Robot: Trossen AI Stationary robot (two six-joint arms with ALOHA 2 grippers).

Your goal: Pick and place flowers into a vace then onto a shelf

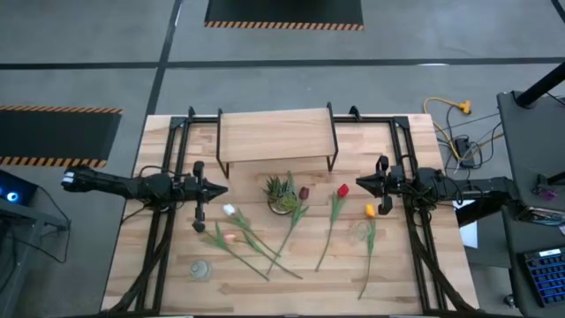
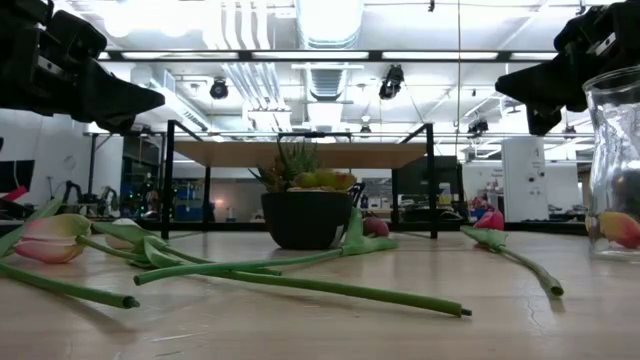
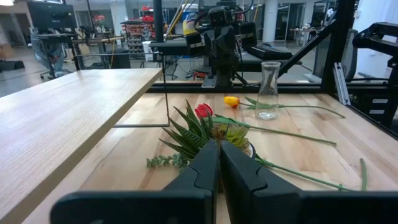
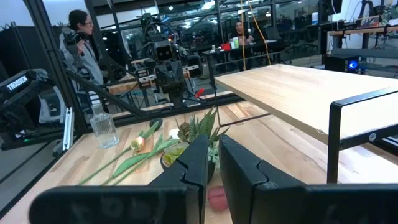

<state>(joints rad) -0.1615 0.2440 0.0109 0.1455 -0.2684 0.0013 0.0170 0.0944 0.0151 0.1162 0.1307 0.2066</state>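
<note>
Overhead, we see the flowers (image 1: pixel 265 234) lying loose on the slatted wooden table (image 1: pixel 415 274), spread between the two arms, in front of the shelf (image 1: pixel 275 135). The left gripper (image 1: pixel 221 188) and the right gripper (image 1: pixel 360 185) hover above the table at either side, each with its jaws shut and holding nothing. Two clear glass vases (image 1: pixel 200 268) show only faintly from above; the left wrist view shows one (image 3: pixel 268 91) plainly, narrow-necked and upright beside a yellow flower head. The low view shows the thin smooth green stems flat on the boards and the dark round pot (image 2: pixel 305 219) of the spiky plant. The shelf is a pale wood board on thin black metal legs.
</note>
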